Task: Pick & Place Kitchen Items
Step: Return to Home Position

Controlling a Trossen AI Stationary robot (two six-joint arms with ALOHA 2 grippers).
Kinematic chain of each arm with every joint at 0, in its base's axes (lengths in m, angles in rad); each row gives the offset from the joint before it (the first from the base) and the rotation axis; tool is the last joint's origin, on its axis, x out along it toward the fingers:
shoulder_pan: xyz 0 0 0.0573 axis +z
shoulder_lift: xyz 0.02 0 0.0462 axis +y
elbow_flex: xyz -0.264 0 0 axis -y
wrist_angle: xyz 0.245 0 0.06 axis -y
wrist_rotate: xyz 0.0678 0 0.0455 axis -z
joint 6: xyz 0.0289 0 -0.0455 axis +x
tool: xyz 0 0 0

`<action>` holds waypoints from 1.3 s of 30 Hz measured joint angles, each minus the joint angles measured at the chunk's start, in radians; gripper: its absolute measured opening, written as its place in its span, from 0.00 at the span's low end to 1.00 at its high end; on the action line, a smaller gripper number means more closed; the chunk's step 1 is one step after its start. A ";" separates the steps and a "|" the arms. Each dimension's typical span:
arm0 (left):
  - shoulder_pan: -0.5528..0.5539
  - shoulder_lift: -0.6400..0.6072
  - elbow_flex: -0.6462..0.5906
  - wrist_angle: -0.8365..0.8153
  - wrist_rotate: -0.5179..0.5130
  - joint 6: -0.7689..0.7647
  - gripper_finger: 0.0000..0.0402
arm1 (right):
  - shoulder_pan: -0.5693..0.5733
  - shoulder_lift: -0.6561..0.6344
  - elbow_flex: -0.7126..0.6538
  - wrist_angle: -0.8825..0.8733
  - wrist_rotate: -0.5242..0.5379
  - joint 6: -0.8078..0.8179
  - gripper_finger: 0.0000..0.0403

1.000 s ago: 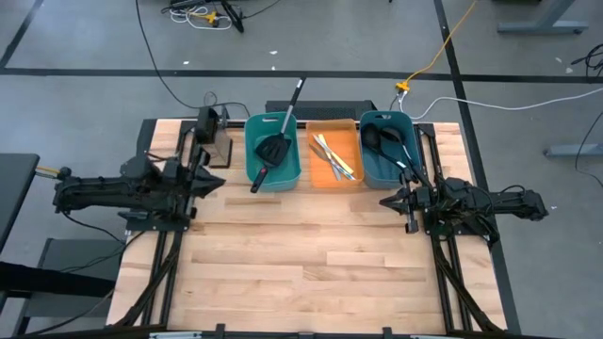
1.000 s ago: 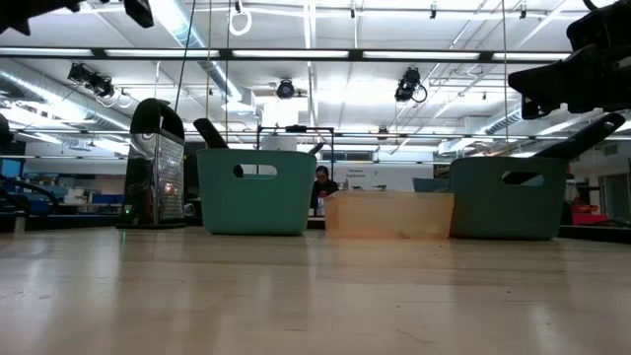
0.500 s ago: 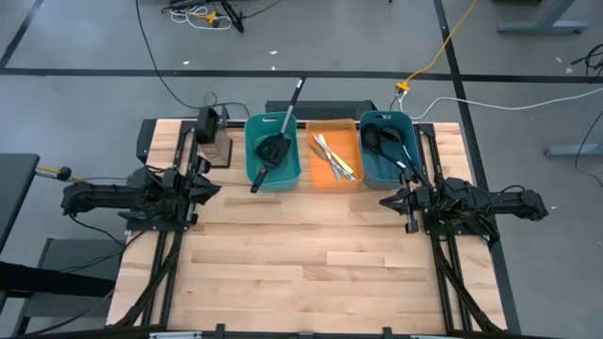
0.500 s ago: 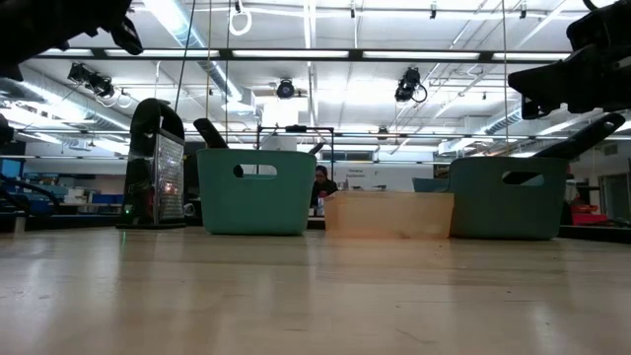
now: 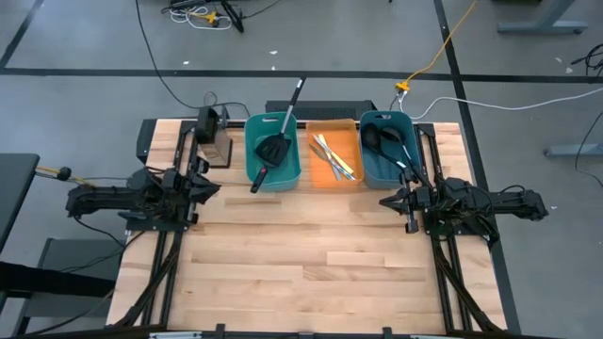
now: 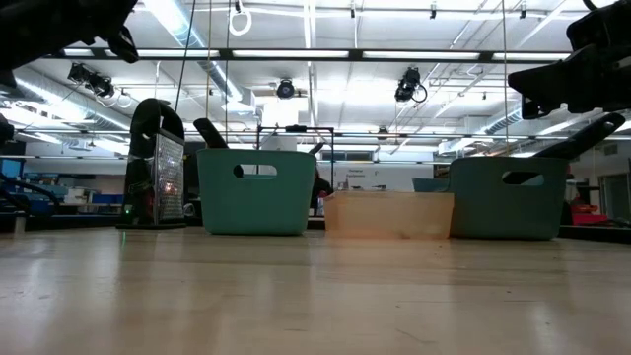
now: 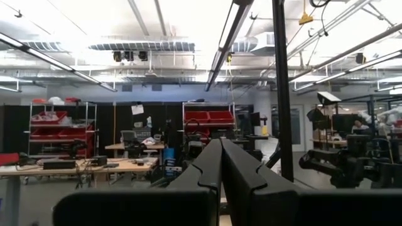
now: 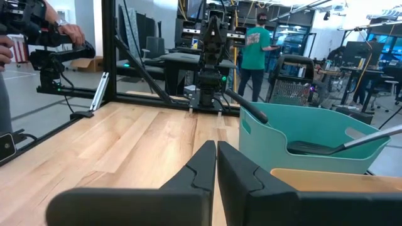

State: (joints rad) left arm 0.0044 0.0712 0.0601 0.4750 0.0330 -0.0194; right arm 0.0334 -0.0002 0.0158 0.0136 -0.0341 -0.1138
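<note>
Black spatulas (image 5: 274,151) in green bin (image 5: 251,155), far centre; ladles (image 5: 375,135) in blue bin (image 5: 365,160), just beyond right gripper (image 5: 385,201). Left gripper (image 5: 214,185) at left, well apart from bins. Both pinched together, empty.

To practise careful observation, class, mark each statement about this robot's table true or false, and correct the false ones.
1. Black spatulas lie in the teal bin nearer the left arm. True.
2. The orange bin holds ladles. False: it holds thin sticks; the ladles lie in the other teal bin.
3. The right arm has its jaws gripping a ladle. False: they are shut on nothing.
4. One spatula handle reaches past its bin's rim. True.
</note>
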 joint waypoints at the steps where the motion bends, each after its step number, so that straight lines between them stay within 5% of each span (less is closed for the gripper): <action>1: 0.000 -0.006 0.000 -0.006 0.000 0.000 0.03 | 0.000 0.000 0.000 0.000 0.000 0.000 0.06; 24: -0.001 -0.071 -0.001 -0.110 -0.005 0.002 0.03 | 0.000 0.000 0.000 0.000 0.000 0.000 0.06; 39: -0.001 -0.020 0.000 -0.036 0.000 0.001 0.03 | 0.000 0.000 0.000 0.000 0.000 0.000 0.06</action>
State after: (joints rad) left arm 0.0032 0.0513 0.0597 0.4388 0.0334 -0.0185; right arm 0.0334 -0.0002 0.0158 0.0139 -0.0345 -0.1137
